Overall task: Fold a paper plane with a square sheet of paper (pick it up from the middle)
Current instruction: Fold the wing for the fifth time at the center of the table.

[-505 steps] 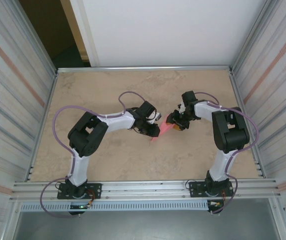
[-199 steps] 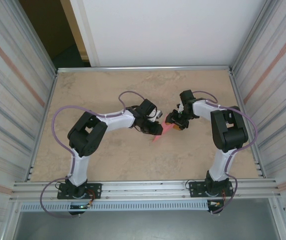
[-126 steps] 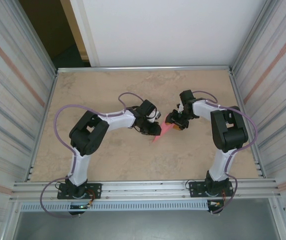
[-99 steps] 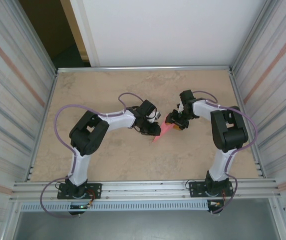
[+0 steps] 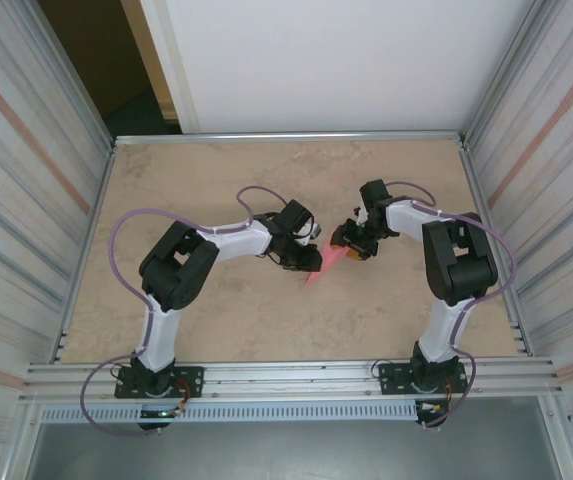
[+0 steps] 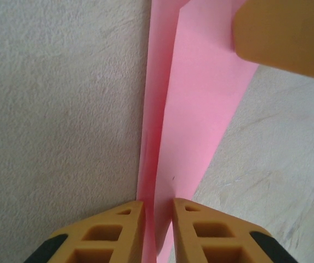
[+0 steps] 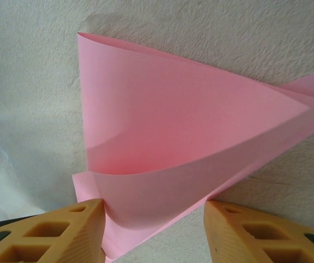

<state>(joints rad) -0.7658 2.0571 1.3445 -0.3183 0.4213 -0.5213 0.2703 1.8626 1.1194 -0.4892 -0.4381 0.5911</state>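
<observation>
The pink sheet of paper (image 5: 326,263) lies at the table's middle, partly folded into a pointed wedge. My left gripper (image 5: 310,260) is at its narrow near end. In the left wrist view its fingers (image 6: 123,222) stand close together, shut on the upright folded layers of the paper (image 6: 200,98). My right gripper (image 5: 350,244) is at the wide far end. In the right wrist view it (image 7: 154,208) is open and straddles the paper (image 7: 189,126), whose upper flap bows up between the fingers (image 7: 85,224). One right finger (image 6: 288,33) shows above the sheet in the left wrist view.
The beige marbled tabletop (image 5: 216,310) is bare around the paper. Ribbed metal walls (image 5: 26,200) stand to the left and right, with a rail along the near edge (image 5: 286,375). Both arms reach in toward the centre, their elbows out to the sides.
The left arm's elbow and cable have shifted slightly. The paper and both grippers stay almost where they were.
</observation>
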